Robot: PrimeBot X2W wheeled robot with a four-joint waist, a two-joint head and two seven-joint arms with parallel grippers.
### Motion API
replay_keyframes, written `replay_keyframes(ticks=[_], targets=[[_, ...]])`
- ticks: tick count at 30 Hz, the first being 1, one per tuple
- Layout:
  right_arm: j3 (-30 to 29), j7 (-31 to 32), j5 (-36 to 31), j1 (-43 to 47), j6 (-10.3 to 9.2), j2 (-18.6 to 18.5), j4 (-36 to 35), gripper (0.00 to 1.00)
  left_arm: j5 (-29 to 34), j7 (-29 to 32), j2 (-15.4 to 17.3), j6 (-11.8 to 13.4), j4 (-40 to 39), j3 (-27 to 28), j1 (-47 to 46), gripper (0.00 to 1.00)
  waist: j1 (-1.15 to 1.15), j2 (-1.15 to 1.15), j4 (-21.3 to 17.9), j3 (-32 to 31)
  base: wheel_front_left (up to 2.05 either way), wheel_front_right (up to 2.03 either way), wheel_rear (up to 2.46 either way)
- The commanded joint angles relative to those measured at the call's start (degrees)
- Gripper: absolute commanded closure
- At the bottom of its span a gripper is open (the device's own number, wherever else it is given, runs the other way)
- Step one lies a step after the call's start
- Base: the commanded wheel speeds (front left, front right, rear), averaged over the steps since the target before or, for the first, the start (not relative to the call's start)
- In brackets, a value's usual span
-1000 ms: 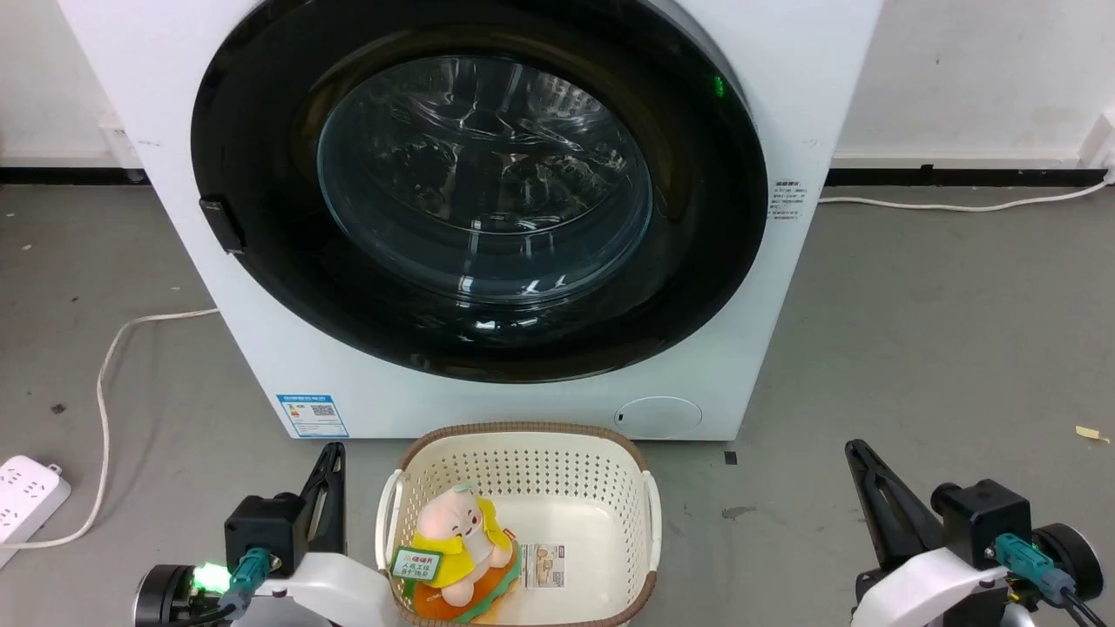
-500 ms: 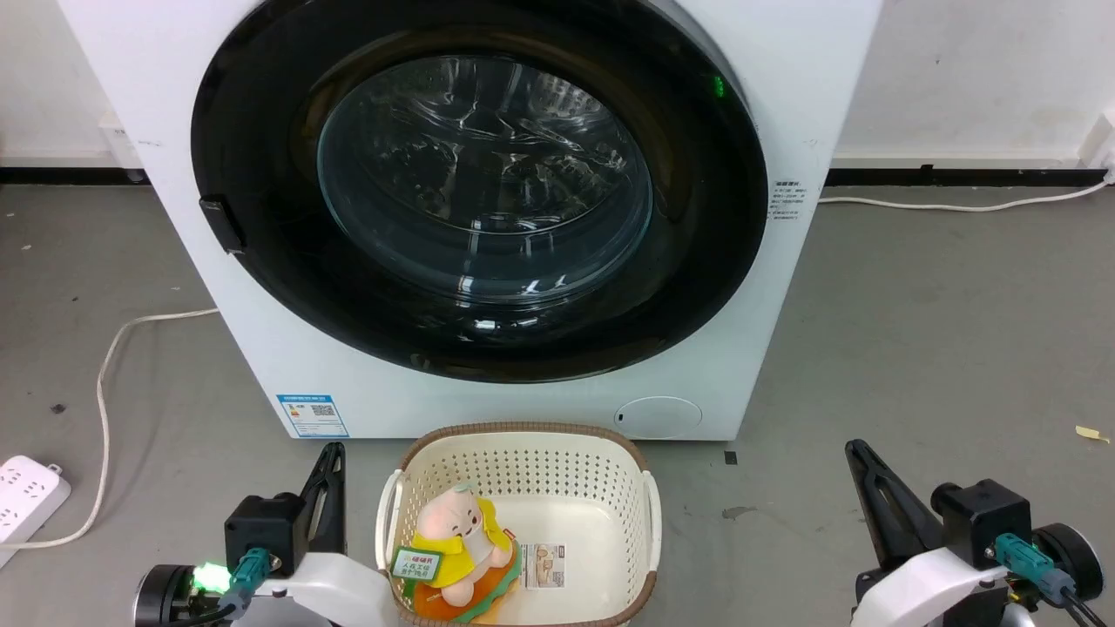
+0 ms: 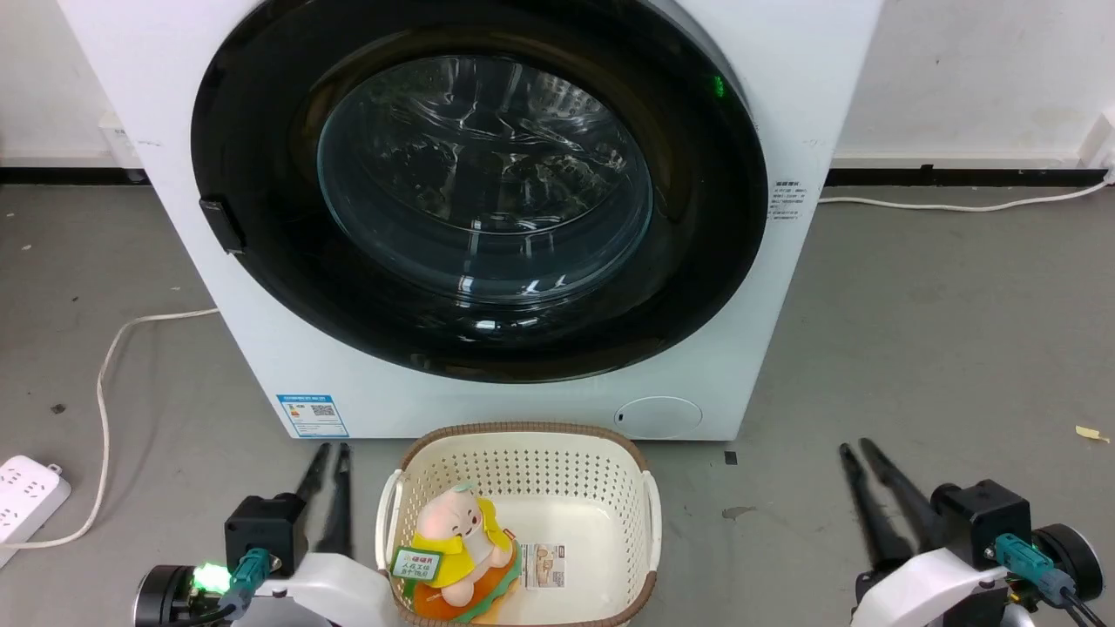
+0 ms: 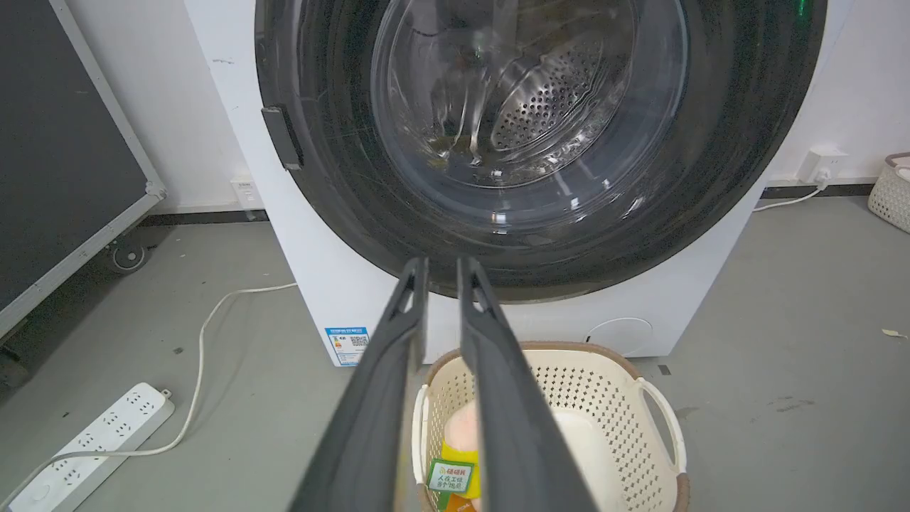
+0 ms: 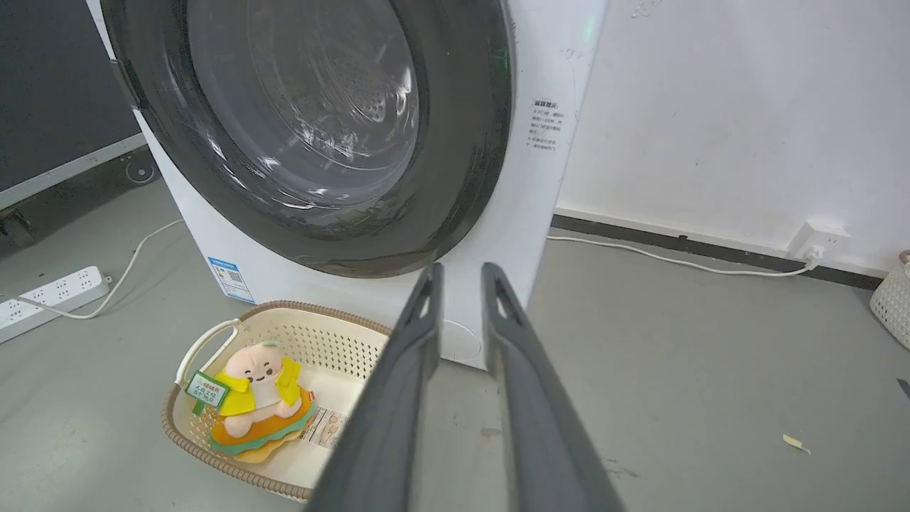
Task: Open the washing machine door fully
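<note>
The washing machine (image 3: 523,405) is a white front-loader standing straight ahead. Its round black washing machine door (image 3: 483,178) lies flat against the front, with the clear glass bowl at its centre. The small black handle tab (image 3: 220,225) sits on the door's left rim, and I see it again in the left wrist view as the handle tab (image 4: 283,136). My left gripper (image 3: 334,449) hovers low at the lower left, its fingers slightly parted and empty. My right gripper (image 3: 854,447) hovers at the lower right, likewise slightly parted and empty. Both are well short of the door.
A cream perforated basket (image 3: 523,433) holding a plush toy (image 3: 457,540) stands on the floor right before the machine, between my arms. A white power strip (image 3: 26,492) and its cable (image 3: 104,366) lie at the left. A dark wheeled panel (image 4: 64,142) stands left of the machine.
Both grippers' fingers have parted a little; before they were pressed together. Arms, door and basket have stayed in place.
</note>
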Motion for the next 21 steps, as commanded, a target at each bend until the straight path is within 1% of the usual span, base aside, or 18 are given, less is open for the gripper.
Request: replay_keyframes(ticks=[1, 21], targets=[[0.0, 0.0, 0.0, 0.0, 0.00, 0.0, 0.0, 0.00, 0.0, 0.0, 0.0, 0.0, 0.0, 0.0, 0.0, 0.00, 0.00, 0.00, 0.0, 0.0, 0.00, 0.00, 0.00], [-0.7, -2.1, 2.3, -0.1, -0.01, 0.0, 0.1, 0.00, -0.4, -2.1, 0.0, 0.2, -0.1, -1.1, -0.1, 0.00, 0.00, 0.00, -0.1, 0.1, 0.00, 0.00, 0.00]])
